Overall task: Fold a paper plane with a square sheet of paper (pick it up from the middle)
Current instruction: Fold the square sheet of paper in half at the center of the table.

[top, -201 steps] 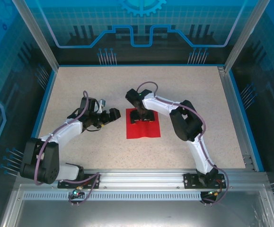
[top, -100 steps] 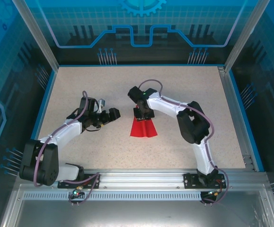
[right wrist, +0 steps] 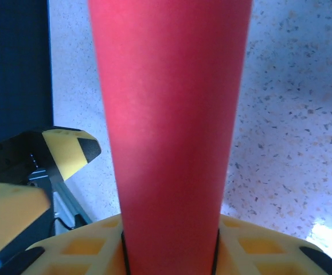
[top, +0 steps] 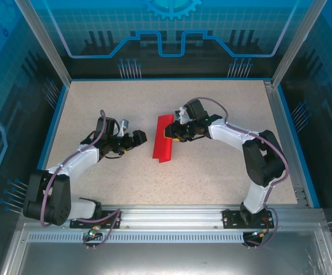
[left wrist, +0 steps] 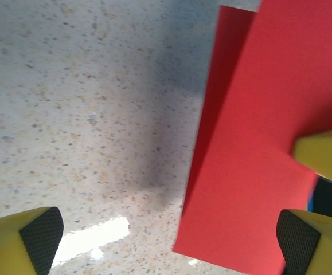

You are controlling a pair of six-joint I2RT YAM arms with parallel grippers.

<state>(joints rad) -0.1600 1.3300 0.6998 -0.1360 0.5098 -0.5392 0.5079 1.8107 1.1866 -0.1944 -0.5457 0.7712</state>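
Square sheet of paper (top: 163, 140), folded, clamped in right jaws

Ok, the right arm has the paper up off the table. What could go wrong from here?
1. The right fingers pinch the sheet of paper at one spot only. It looks bowed over rather than pressed into a crease, so it may slip or fold crooked.
2. The open left fingers sit close beside the sheet. Moving in could bump the right fingers or crumple the paper.
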